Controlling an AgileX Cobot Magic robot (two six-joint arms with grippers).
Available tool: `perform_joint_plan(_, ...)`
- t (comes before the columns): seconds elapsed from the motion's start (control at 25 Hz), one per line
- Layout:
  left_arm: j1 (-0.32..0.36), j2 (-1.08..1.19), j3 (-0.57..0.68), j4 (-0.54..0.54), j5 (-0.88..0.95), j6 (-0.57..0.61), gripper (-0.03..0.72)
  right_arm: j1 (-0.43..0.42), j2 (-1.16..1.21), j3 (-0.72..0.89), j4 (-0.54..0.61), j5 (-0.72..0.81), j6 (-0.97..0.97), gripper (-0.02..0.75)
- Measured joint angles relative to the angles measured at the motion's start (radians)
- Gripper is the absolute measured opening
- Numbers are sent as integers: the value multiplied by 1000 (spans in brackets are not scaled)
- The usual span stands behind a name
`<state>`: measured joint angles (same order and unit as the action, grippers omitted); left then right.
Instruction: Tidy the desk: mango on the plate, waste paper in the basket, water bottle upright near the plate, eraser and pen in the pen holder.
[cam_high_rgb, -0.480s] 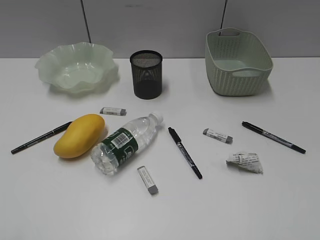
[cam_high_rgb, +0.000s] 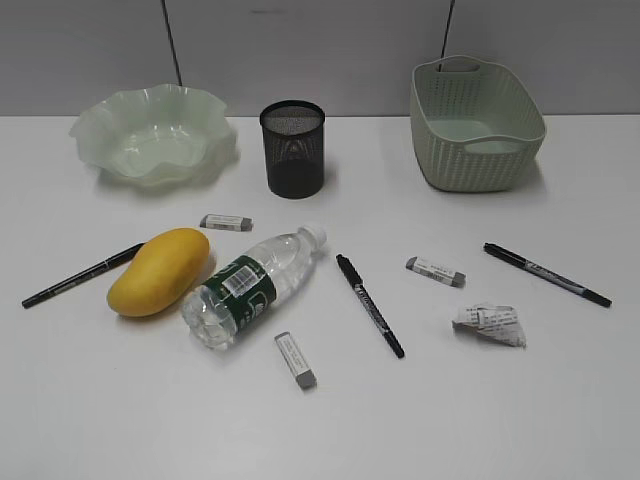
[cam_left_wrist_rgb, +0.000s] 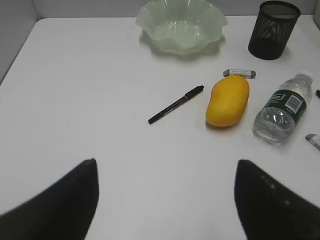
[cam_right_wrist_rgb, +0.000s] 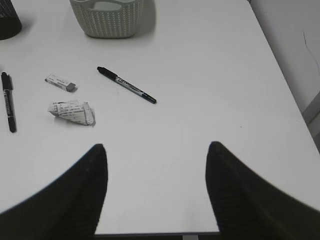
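The yellow mango (cam_high_rgb: 160, 271) lies left of centre on the desk (cam_high_rgb: 120, 400), close to the water bottle (cam_high_rgb: 250, 286), which lies on its side. The plate (cam_high_rgb: 152, 134) is back left, the black pen holder (cam_high_rgb: 293, 148) back centre, the basket (cam_high_rgb: 475, 124) back right. The waste paper (cam_high_rgb: 491, 325) lies front right. Three erasers (cam_high_rgb: 227, 222) (cam_high_rgb: 296, 360) (cam_high_rgb: 435, 271) and three pens (cam_high_rgb: 82, 275) (cam_high_rgb: 369, 304) (cam_high_rgb: 546, 273) lie scattered. My left gripper (cam_left_wrist_rgb: 165, 167) is open over bare desk, short of the mango (cam_left_wrist_rgb: 227, 100). My right gripper (cam_right_wrist_rgb: 156, 152) is open near the paper (cam_right_wrist_rgb: 72, 112). Neither gripper shows in the exterior view.
The desk's front edge shows just under my right gripper (cam_right_wrist_rgb: 160, 233), and its right edge (cam_right_wrist_rgb: 285, 80) runs beside a grey wall. A grey partition stands behind the desk.
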<state>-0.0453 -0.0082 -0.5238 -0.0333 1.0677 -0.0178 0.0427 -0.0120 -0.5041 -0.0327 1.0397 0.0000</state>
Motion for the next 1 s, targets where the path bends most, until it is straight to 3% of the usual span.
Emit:
perform_joint_plan(0.24,0,0,0,-30,0,0,555,0,0,0,0,0,0,494)
perform_joint_plan(0.48,0,121,-21,-54,-30,0,547,0,0,0,0,0,0,494)
perform_joint_plan(0.68,0,367,-80,-101,-114,10,551,0,0,0,0,0,0,494)
perform_joint_plan(1.0,0,810,-198,-265,-200,171,572,0,0,0,0,0,0,494)
